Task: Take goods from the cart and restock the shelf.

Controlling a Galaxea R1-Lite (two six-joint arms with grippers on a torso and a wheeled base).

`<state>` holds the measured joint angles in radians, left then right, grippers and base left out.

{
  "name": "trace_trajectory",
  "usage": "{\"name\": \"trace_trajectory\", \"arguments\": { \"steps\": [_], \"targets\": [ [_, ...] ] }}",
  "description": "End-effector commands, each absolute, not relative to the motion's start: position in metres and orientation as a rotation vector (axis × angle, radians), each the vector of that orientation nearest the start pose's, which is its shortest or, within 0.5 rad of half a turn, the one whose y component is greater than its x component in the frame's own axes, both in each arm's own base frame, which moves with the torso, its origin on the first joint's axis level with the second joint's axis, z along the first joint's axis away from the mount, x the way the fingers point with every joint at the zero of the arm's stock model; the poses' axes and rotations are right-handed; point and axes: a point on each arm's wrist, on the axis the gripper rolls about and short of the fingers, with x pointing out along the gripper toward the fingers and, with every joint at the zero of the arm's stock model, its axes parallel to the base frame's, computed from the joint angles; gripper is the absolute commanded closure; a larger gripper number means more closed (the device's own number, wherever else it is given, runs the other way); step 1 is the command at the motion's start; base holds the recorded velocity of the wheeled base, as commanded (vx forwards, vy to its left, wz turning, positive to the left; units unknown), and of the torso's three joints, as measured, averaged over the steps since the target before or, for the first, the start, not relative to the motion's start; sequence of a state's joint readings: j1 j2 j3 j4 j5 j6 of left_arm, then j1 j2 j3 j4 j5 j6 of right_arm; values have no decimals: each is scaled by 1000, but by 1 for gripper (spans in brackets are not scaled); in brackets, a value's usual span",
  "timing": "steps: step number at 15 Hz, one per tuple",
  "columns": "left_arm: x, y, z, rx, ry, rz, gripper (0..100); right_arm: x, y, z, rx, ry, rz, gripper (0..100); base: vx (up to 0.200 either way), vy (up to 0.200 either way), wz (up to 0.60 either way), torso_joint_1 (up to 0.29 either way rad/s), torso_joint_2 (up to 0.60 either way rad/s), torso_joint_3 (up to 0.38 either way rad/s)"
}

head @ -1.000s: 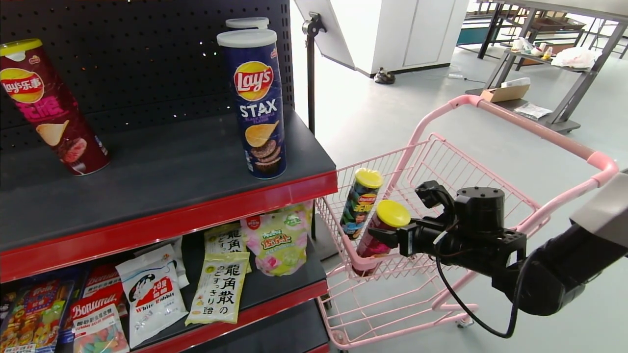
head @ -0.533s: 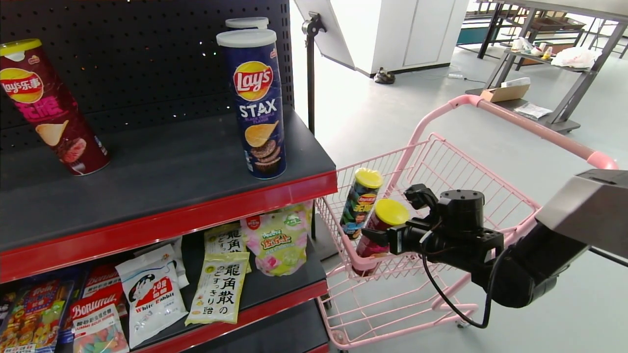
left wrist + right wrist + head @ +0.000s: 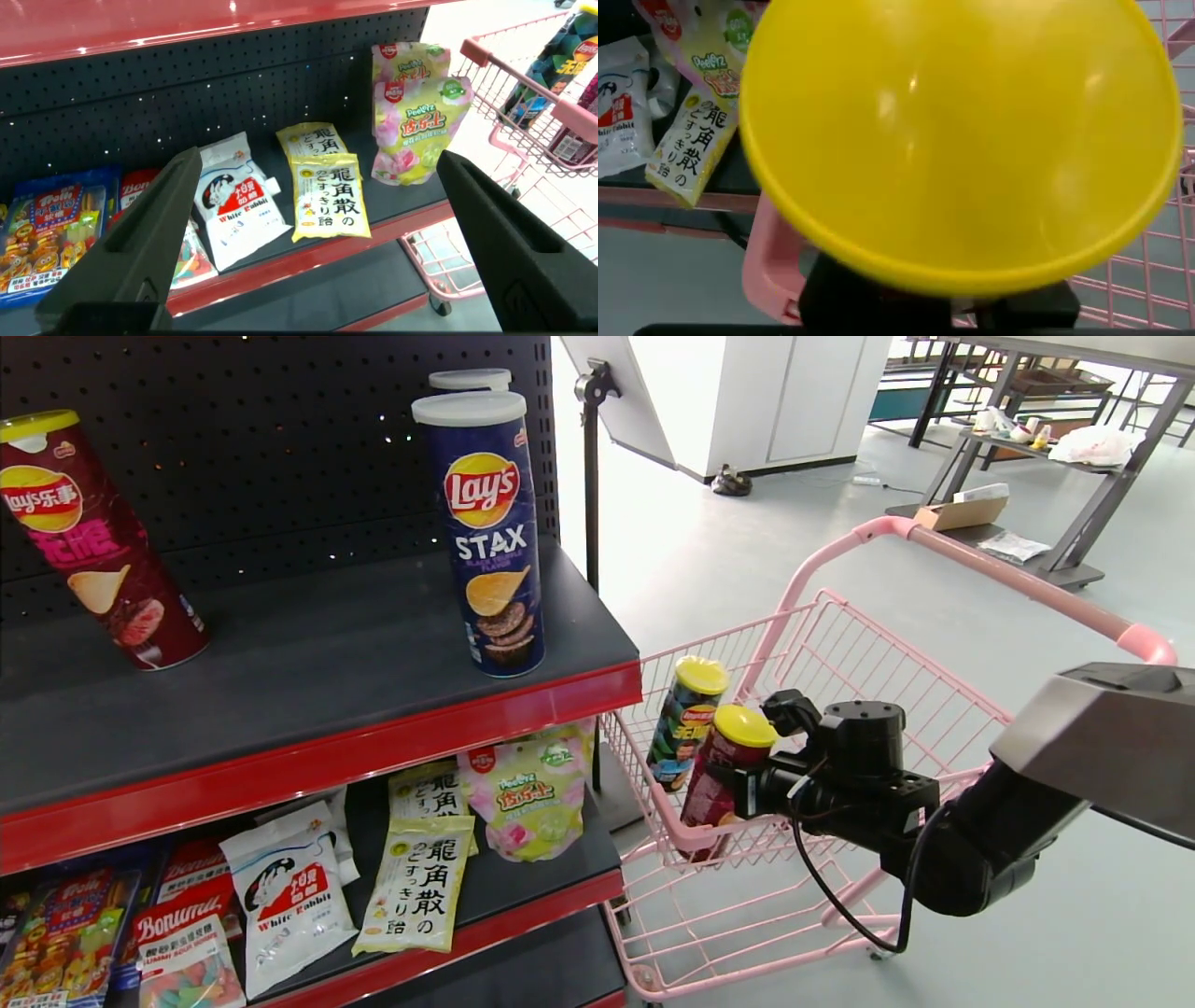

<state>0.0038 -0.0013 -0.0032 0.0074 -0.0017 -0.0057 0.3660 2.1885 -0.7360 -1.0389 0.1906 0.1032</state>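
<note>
A maroon chip can with a yellow lid point(image 3: 717, 775) leans in the front corner of the pink cart point(image 3: 840, 644), beside a green-and-black can point(image 3: 689, 719). My right gripper point(image 3: 752, 756) is closing and straddles the maroon can's upper part, one finger point(image 3: 789, 707) behind the lid and the other low in front. The same yellow lid point(image 3: 962, 140) sits right in front of the right wrist camera. My left gripper point(image 3: 318, 159) hangs open with nothing in it before the lower shelf of snack bags point(image 3: 322, 191). On the upper shelf point(image 3: 327, 709) stand a red can point(image 3: 98, 541) and a blue can point(image 3: 485, 532).
A second white-lidded can point(image 3: 470, 379) stands behind the blue one. Snack bags point(image 3: 420, 877) fill the lower shelf. The shelf's red front lip point(image 3: 373, 747) runs close to the cart's near corner. Open grey floor point(image 3: 709, 551) lies beyond the cart, with tables point(image 3: 1046, 448) at the far right.
My right arm has pushed left and deeper into the cart, bringing its fingers around the maroon can. The can now stands more upright. The left arm and shelf goods are unchanged.
</note>
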Motion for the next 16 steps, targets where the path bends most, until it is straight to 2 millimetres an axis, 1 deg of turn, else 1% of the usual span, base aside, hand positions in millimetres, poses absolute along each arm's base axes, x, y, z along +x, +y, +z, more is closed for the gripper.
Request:
{"name": "trace_trajectory", "arguments": {
  "steps": [1, 3, 4, 5, 6, 7, 8, 10, 11, 13, 14, 15, 16],
  "targets": [
    [-23, 0, 76, -6, 5, 3, 0, 339, 134, 39, 63, 444, 527, 100, 0, 0, 0, 0, 0, 0],
    [-23, 0, 76, -6, 5, 3, 0, 336, 134, 40, 62, 444, 528, 100, 0, 0, 0, 0, 0, 0],
    [-23, 0, 76, -6, 5, 3, 0, 333, 133, 50, 59, 421, 531, 100, 0, 0, 0, 0, 0, 0],
    [-23, 0, 76, -6, 3, 3, 0, 329, 132, 61, 62, 397, 533, 100, 0, 0, 0, 0, 0, 0],
    [-23, 0, 76, -6, 5, 3, 0, 324, 129, 79, 63, 352, 534, 100, 0, 0, 0, 0, 0, 0],
    [-23, 0, 76, -6, 5, 3, 0, 322, 128, 88, 65, 329, 536, 100, 0, 0, 0, 0, 0, 0],
    [-23, 0, 76, -6, 3, 2, 0, 317, 125, 110, 59, 263, 541, 100, 0, 0, 0, 0, 0, 0],
    [-23, 0, 76, -6, 5, 2, 0, 310, 122, 137, 49, 199, 545, 100, 0, 0, 0, 0, 0, 0],
    [-23, 0, 76, -6, 5, 2, 0, 310, 122, 137, 49, 199, 545, 100, 0, 0, 0, 0, 0, 0],
    [-23, 0, 76, -6, 5, 0, 0, 290, 115, 180, 48, 152, 549, 100, 0, 0, 0, 0, 0, 0],
    [-23, 0, 76, -6, 3, 0, 0, 280, 111, 193, 43, 152, 549, 100, 0, 0, 0, 0, 0, 0],
    [-23, 0, 76, -6, 5, 0, 0, 262, 105, 210, 34, 156, 552, 100, 0, 0, 0, 0, 0, 0],
    [-23, 0, 76, -6, 3, 0, 0, 253, 102, 217, 26, 153, 553, 100, 0, 0, 0, 0, 0, 0]
  ]
}}
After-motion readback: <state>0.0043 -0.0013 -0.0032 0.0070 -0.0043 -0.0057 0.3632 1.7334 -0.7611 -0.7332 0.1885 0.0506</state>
